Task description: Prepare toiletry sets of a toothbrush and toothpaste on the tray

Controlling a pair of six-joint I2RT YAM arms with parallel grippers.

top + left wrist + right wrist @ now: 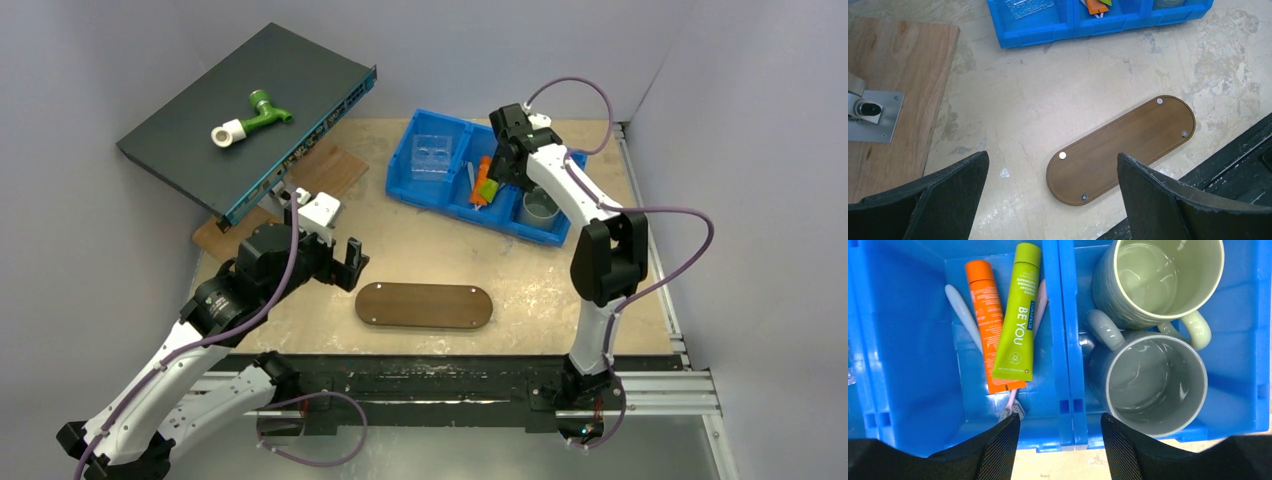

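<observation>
The tray (424, 305) is a bare dark-brown oval board near the table's front; in the left wrist view the tray (1120, 150) lies ahead of my open left gripper (1053, 154). A lime-green tube (1018, 315) rests on an orange tube (987, 315) in the middle compartment of the blue bin (1063, 340). A pale blue-white toothbrush (962, 315) lies left of them, and a pink toothbrush (1040, 297) is partly under them. My right gripper (1059, 416) hovers open over the bin's near rim, holding nothing. Seen from above, the left gripper (352, 265) is left of the tray.
Two grey-green mugs (1158, 275) (1153, 380) fill the bin's right compartment. A clear plastic box (433, 157) sits in its left one. A dark flat device (300, 75) carrying a green-and-white pipe fitting (250, 115) overhangs a rectangular wooden board (330, 170) at back left.
</observation>
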